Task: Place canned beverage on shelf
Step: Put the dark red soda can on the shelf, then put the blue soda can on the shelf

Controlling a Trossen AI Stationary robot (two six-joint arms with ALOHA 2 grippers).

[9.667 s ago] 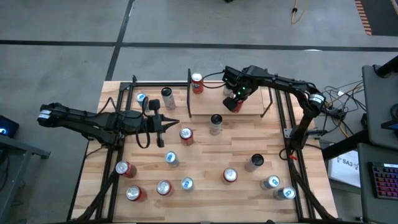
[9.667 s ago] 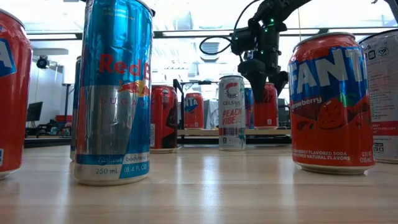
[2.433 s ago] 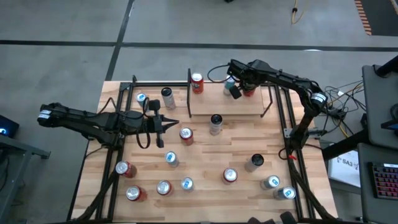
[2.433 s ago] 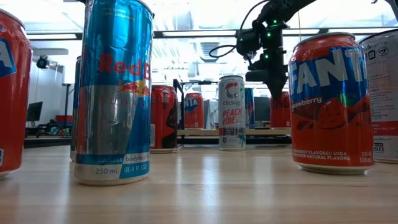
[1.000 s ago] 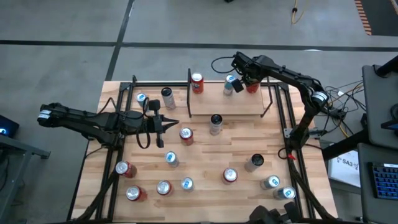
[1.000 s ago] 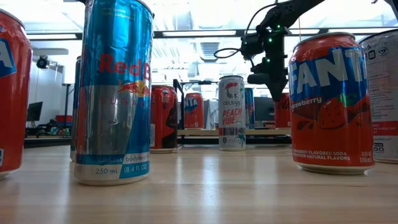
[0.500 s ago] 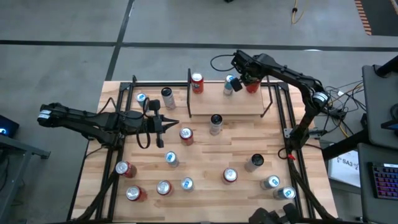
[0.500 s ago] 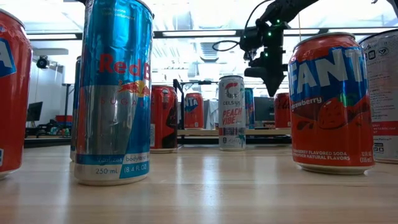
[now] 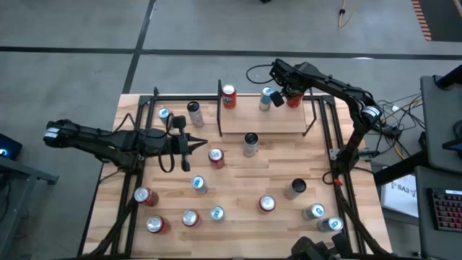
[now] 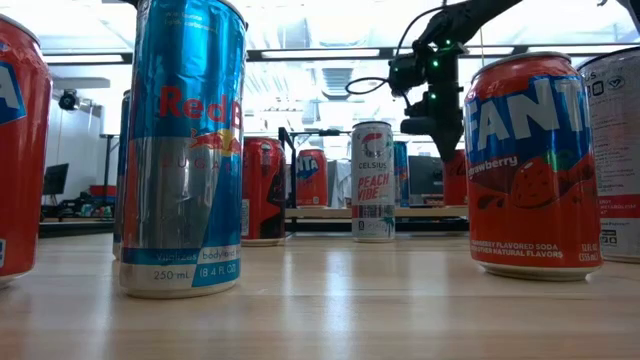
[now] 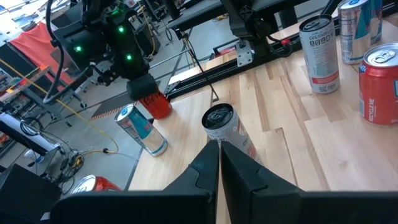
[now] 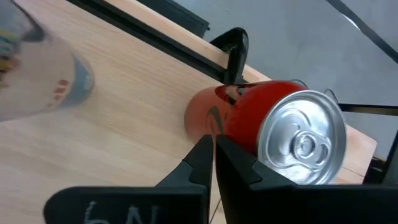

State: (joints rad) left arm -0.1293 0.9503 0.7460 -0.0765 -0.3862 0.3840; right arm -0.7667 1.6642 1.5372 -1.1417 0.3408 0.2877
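Note:
The shelf [image 9: 260, 123] stands at the table's far middle. Near its far right corner stand a red can [image 9: 294, 100] and a blue-and-silver can [image 9: 266, 97], both upright on their bases. My right gripper [image 9: 282, 92] hangs shut between them, holding nothing. In the right wrist view its shut fingers [image 12: 214, 149] point down close beside the red can [image 12: 267, 124]. I see no hold on the can. In the low view the right gripper [image 10: 443, 140] hangs above the shelf board. My left gripper [image 9: 199, 142] waits shut over the table's left half.
A third red can [image 9: 229, 95] stands at the shelf's far left corner. A dark-topped can [image 9: 250, 142] stands just in front of the shelf, ahead of my left gripper [image 11: 219, 149]. Several more cans are scattered over the table [image 9: 238, 180], most near its front edge.
My right gripper has shut and moved sideways above the shelf, and is now beside the red can. That can has moved towards the shelf's far right corner; the other cans have kept their places.

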